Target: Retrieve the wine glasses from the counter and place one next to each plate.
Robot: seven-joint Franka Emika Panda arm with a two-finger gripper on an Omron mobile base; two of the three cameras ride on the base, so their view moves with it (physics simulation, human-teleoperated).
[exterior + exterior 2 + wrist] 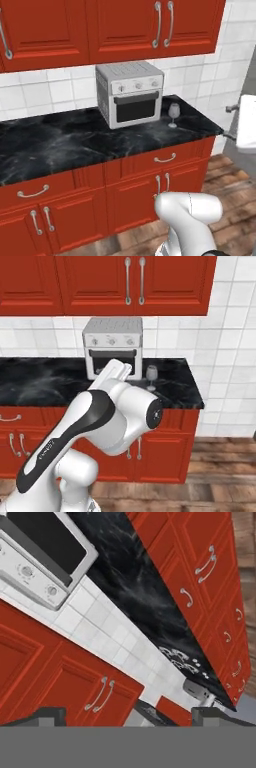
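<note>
So one wine glass (173, 114) is standing upright on the black marble counter (75, 142), just to the right of the silver toaster oven (131, 93) and near the counter's right end. The gripper (128, 717) has its fingers spread wide with nothing between them, and it's well away from the glass, looking along the tiled wall (107, 634) and the red upper cabinets (70, 682).

Glossy white rounded arm (107, 421), dark joint bands.
</note>
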